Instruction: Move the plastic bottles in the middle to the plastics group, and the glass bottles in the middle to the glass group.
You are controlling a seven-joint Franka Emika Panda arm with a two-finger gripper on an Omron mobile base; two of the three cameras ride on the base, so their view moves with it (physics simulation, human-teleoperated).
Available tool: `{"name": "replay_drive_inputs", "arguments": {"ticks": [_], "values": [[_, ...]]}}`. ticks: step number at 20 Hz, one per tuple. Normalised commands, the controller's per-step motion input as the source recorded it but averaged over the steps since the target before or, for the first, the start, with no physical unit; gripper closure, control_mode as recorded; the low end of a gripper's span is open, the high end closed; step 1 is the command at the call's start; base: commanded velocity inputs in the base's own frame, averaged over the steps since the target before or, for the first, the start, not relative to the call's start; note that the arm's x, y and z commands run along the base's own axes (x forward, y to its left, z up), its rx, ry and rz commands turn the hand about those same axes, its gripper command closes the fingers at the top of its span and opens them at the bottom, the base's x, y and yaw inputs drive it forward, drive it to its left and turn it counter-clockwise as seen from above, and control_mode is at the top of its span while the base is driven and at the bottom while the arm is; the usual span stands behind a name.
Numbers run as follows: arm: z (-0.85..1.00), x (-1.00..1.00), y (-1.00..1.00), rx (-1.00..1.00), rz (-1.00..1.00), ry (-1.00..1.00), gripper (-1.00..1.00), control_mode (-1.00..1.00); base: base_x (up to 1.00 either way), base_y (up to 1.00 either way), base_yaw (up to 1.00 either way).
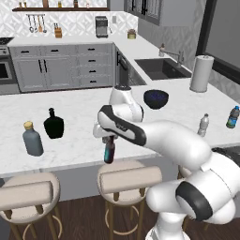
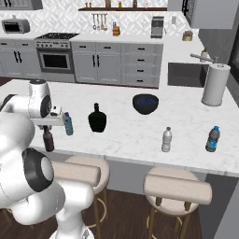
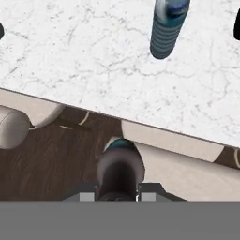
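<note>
Right now the gripper point(image 1: 109, 140) is clamped on the neck of the slim brown beer bottle point(image 2: 47, 140), which hangs straight down from it just past the counter's near edge, over the stools point(image 1: 129, 180), so I'd judge the sort is only partly under way. Just beyond the hand on the marble counter point(image 2: 130, 135) stands the small light-blue water bottle point(image 2: 68, 123), ribbed and translucent with a dark blue cap, still waiting for its trip to the plastics. Farther out to one side of the hand are the clear water bottle point(image 2: 166, 139) and the deeper blue bottle point(image 2: 213, 138) with its bright blue cap and label, well apart from the hand near the counter's far end. Out to the other side stands the grey squarish bottle point(image 1: 33, 138) with a tan cork cap, matte and flat-sided, and just beside it a squat black flask point(image 1: 54, 123), round-bellied with a narrow neck and a glossy look. I can make out another such flask in the middle, but I can't tell whether the first belongs to the glass group or has been moved there. From the hand view the held bottle shows as a dark rounded shoulder with a teal label edge between the fingertips point(image 3: 149, 196). A dark glossy bowl point(image 1: 155, 99) sits beyond, and a white paper towel roll point(image 1: 201, 73) well off past it.
</note>
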Motion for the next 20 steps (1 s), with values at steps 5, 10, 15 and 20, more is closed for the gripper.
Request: {"name": "replay_drive_inputs", "arguments": {"ticks": [5, 10, 15, 20], "values": [[0.04, 0.36, 1.0, 0.0, 0.0, 0.0, 1.0, -1.0, 0.0, 0.0, 0.0], [0.12, 0.61, 0.91, 0.0, 0.0, -0.02, 1.0, -1.0, 0.0, 0.0, 0.0], [0.01, 0.54, 0.57, -0.03, 0.0, -0.09, 1.0, -1.0, 0.0, 0.0, 0.0], [-0.11, 0.44, 0.32, -0.01, 0.0, -0.11, 1.0, -1.0, 0.0, 0.0, 0.0]]}}
